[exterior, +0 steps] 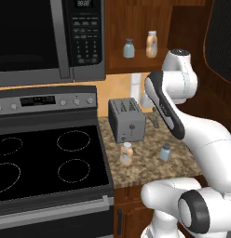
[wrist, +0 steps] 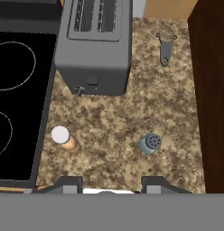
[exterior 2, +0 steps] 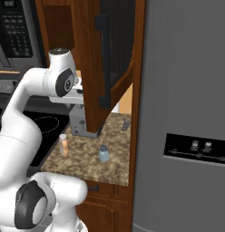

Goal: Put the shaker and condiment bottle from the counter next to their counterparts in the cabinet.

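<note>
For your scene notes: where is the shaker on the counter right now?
The shaker stands on the counter near its front edge, right of the condiment bottle and in front of the toaster.

The counter [wrist: 132,113] is speckled brown and tan. On it, the shaker [wrist: 150,144] is pale blue-grey with a dotted grey cap, and the bottle [wrist: 64,137] is peach-orange with a white cap. The toaster [wrist: 93,45] is dark grey. The stovetop [exterior: 43,158] is glossy black with thin white dotted rings. The cabinet [exterior: 131,23] is reddish-brown wood. The fridge [exterior 2: 187,90] is plain grey. The microwave [exterior: 47,37] is black and steel.
</note>
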